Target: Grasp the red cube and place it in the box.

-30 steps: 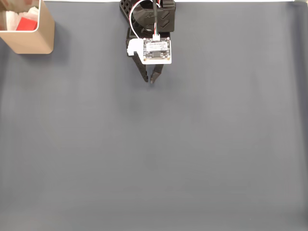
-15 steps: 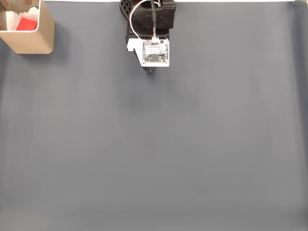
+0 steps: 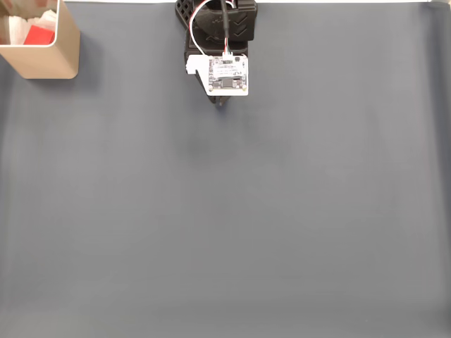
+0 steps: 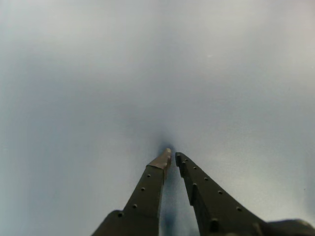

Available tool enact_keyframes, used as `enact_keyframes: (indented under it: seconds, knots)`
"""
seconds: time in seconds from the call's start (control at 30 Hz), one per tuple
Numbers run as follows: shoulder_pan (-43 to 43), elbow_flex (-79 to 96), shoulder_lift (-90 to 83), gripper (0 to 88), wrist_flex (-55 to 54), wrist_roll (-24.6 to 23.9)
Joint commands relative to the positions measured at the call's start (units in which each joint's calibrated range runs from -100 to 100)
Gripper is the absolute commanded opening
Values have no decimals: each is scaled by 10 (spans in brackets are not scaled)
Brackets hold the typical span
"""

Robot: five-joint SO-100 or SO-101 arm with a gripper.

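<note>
Grey, matte sheet material covers the table (image 3: 232,225) from edge to edge in the fixed view. At the upper left corner of that view stands the tan, cardboard-coloured, open-topped box with rounded corners and a white lining (image 3: 44,62); its top edge is cut by the picture border. Inside it, against the white lining, lies the small bright red cube (image 3: 39,34), partly hidden by the box wall, so its exact seating cannot be told. The black arm enters at the top centre of the fixed view, well apart from the box, and carries a white camera board (image 3: 227,75) with a red-and-white cable looping up to the arm body. The board covers most of the black two-finger tool (image 3: 221,103), of which only a dark tip shows just below the board's lower edge. In the wrist view the tool (image 4: 172,156) rises from the bottom edge, its two black perforated fingers (image 4: 147,189) converging to a narrow slit with the tips very nearly meeting. Nothing lies between them. The tips sit close over the grey table surface, where a dim shadow marks the spot beneath them.
</note>
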Motion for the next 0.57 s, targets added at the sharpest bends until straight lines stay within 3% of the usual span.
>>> enact_keyframes:
  seconds: [0.0, 0.53]
  knots:
    - [1, 8, 1, 4, 14, 2]
    - [1, 8, 1, 4, 14, 2]
